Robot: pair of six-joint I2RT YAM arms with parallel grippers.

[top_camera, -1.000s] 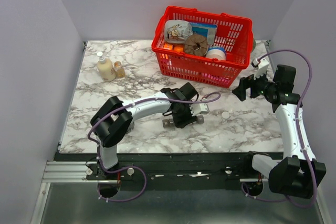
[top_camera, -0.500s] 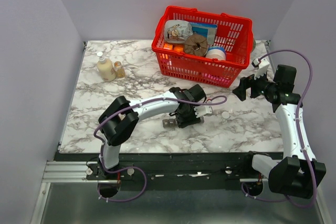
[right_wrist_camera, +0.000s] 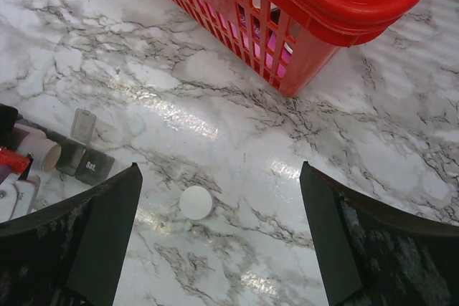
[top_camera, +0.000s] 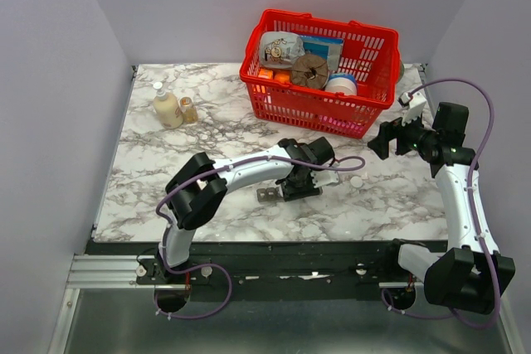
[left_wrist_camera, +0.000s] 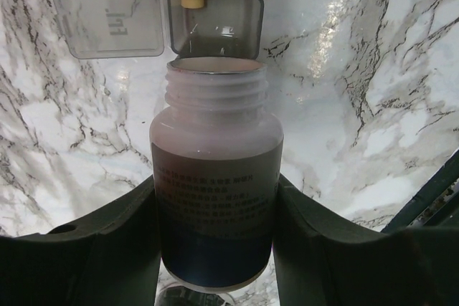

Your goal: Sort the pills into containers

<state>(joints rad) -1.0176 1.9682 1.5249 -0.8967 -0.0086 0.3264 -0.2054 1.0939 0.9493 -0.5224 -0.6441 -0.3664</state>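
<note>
My left gripper (left_wrist_camera: 215, 191) is shut on a white pill bottle (left_wrist_camera: 215, 127) with a dark blue band and no cap. The bottle's open mouth points at the containers (left_wrist_camera: 214, 23), a dark grey strip of square compartments. One compartment has its clear lid (left_wrist_camera: 107, 23) swung open and holds a small yellowish pill (left_wrist_camera: 190, 1). In the top view the left gripper (top_camera: 311, 173) hovers over the containers (top_camera: 278, 194) near the table's middle. My right gripper (top_camera: 383, 140) hangs open at the right, nothing between its fingers (right_wrist_camera: 107, 234).
A round white cap (right_wrist_camera: 196, 202) lies on the marble below the right gripper, to the right of the strip (top_camera: 357, 181). A red mesh basket (top_camera: 307, 105) full of goods stands at the back. Two small bottles (top_camera: 167, 108) stand at the back left.
The left gripper has turned a little, almost in place, with the bottle in its grip. The right arm has not moved.
</note>
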